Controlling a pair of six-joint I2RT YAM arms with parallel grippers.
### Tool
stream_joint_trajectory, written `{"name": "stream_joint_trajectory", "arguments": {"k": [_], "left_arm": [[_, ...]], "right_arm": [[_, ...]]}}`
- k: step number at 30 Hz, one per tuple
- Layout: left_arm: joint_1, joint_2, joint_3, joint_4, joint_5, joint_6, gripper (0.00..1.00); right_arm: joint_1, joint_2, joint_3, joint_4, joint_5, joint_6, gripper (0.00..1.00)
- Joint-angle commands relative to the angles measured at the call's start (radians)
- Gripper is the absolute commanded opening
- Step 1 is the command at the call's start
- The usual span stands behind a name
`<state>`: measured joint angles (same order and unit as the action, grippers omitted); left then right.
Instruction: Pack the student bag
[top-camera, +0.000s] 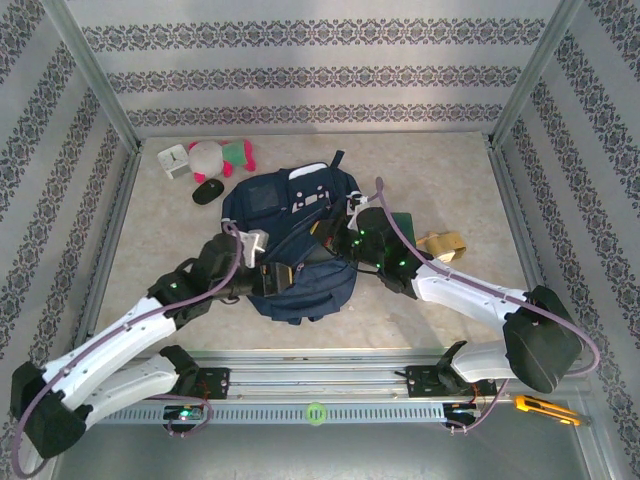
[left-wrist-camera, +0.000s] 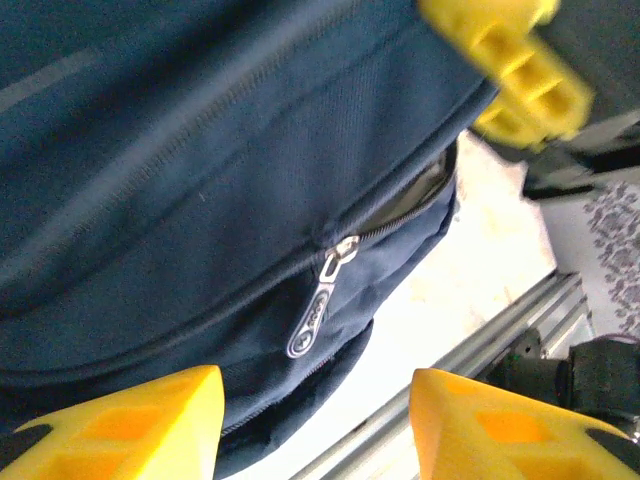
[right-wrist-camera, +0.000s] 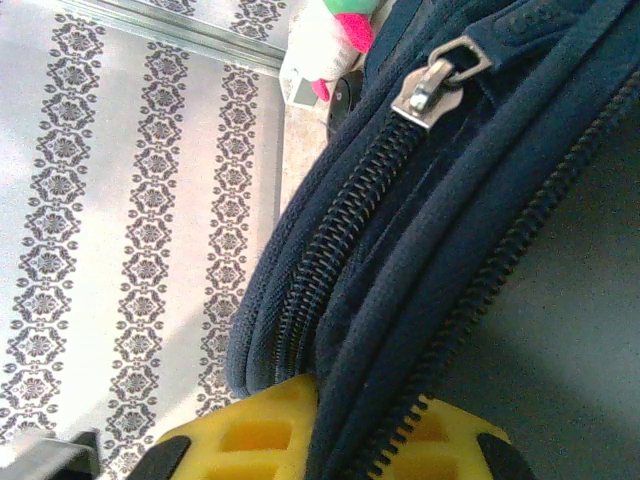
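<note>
One navy student bag (top-camera: 300, 295) (zip ajar) | left jaws spread | right jaws pinching it

One student bag (top-camera: 300, 298), two arms (top-camera: 110, 350) (top-camera: 470, 290), one plush toy (top-camera: 220, 156), one black mouse (top-camera: 207, 192), one yellow cutter (top-camera: 545, 408)

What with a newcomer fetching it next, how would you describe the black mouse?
Find the navy student bag, the biggest thing, then look off its far-left corner. The mouse lies there, nearer than the plush toy and white cube: small, black, oval, flat.
</note>
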<state>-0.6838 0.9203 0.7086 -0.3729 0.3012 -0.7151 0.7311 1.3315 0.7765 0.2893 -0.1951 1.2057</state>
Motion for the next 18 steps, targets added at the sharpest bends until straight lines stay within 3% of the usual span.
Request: {"name": "stream_joint_trajectory", "arguments": {"k": [1,7,13,18], "left_arm": [[-0.042,0.059,-0.01,0.082,-0.049,-0.053,0.5],[-0.05,0.115,-0.042,0.22,-0.127,-0.075,0.48],[-0.061,0.173,-0.021,0.301,-0.099,-0.065,0.38],[-0.07,0.183,-0.002,0.296,-0.151,-0.057,0.19]], "right_arm": [[0.013,0.003,0.053,0.093,0.015,-0.018,0.0],[0.018,0.014,0.064,0.094,-0.002,-0.019,0.0],[0.02,0.018,0.069,0.097,-0.009,-0.019,0.0],[0.021,0.014,0.07,0.097,-0.01,-0.022,0.0]]}}
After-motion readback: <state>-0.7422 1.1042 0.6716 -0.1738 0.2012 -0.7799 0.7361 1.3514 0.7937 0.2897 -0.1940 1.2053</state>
